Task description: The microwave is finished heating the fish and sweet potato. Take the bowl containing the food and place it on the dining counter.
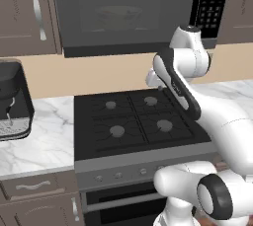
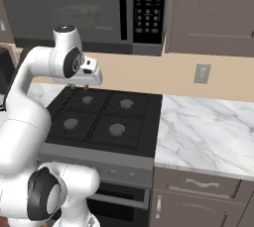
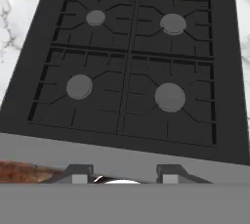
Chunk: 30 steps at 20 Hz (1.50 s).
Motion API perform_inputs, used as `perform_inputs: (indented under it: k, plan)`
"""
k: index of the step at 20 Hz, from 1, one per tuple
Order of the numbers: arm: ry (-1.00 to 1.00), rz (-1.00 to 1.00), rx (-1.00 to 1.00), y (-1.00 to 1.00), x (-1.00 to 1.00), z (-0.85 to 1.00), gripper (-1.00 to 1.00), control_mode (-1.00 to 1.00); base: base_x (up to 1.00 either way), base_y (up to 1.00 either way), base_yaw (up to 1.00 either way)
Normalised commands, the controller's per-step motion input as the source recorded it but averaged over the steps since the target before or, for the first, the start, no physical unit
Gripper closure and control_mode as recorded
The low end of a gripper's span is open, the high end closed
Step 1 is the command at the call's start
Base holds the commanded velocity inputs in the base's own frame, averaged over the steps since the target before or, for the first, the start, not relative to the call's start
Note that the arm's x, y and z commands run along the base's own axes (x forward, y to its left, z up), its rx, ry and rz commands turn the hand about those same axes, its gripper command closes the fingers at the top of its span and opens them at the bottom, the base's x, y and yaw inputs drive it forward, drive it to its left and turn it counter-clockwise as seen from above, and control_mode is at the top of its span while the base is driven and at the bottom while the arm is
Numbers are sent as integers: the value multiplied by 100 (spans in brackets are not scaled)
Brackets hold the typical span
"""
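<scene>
Bowl (image 1: 118,17) sits behind the closed microwave (image 1: 126,10) door.
The gripper (image 2: 79,86) hangs over the stove (image 3: 129,66), pointing down, jaws parted and empty. Risk: with the door shut, reaching up may knock the hand against the glass.

This is a home kitchen: a black four-burner stove (image 1: 138,121) with a row of knobs and an oven door below sits between stretches of white marble bench (image 2: 208,127) over brown cabinets (image 2: 198,201) with curved metal handles. Above the stove, a dark microwave (image 1: 123,13) with a tinted glass door and button panel hangs among matching wall cupboards (image 1: 24,13). A black countertop appliance (image 1: 12,101) stands at far left, and a wall switch (image 2: 201,74) is set in the beige backsplash.
</scene>
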Motion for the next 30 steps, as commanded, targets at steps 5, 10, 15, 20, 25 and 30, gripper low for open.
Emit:
perform_inputs:
  k: [5, 10, 15, 20, 25, 30]
  plan:
    - [-16, 0, 0, 0, -19, 10, -100, -100, 0, 0, 0]
    - [-37, 0, 4, -5, -38, 40, -100, -100, 0, 0, 0]
    - [-49, 0, 6, -14, -31, 61, -100, -100, 0, 0, 0]
    - [-53, 0, 8, -29, -16, 70, -100, -100, 0, 0, 0]
    - [-47, 0, 8, -29, -1, 70, -100, -100, 0, 0, 0]
    - [-40, 0, 5, -38, 0, 57, -100, -100, 0, 0, 0]
